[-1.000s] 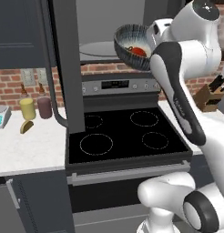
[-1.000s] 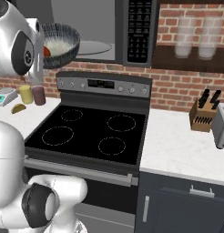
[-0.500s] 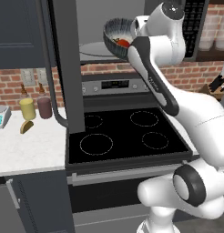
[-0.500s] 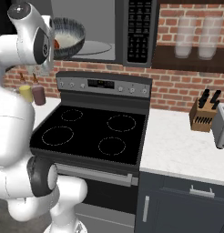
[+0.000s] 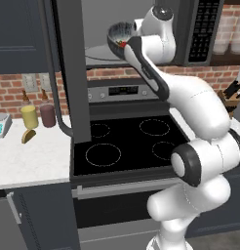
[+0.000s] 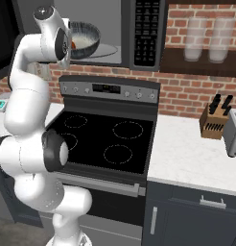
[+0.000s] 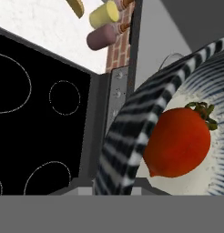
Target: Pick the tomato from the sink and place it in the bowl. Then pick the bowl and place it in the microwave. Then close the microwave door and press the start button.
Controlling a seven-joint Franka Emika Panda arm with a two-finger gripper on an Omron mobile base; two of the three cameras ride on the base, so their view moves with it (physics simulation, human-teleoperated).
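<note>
**Bowl up at the microwave mouth**

Bowl [image 6: 85,39] rides high in the hand [image 6: 71,44], clenched on its striped rim, right at the open microwave [image 6: 121,30] above the black stove [image 6: 108,139]. Tomato [image 7: 177,142] sits inside on the pale bottom, against the near wall. The microwave door [image 5: 70,68] hangs wide open on the left, beside the tabletop [image 5: 29,156].

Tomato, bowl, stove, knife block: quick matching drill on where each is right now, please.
Things:
1. tomato
2. bowl
3. stove
4. knife block

Places:
A. below the microwave
B. raised at the microwave's open front
C. on the counter right of the stove
D. inside the bowl

Pairs: 1-D, 2-B, 3-A, 4-C
</note>
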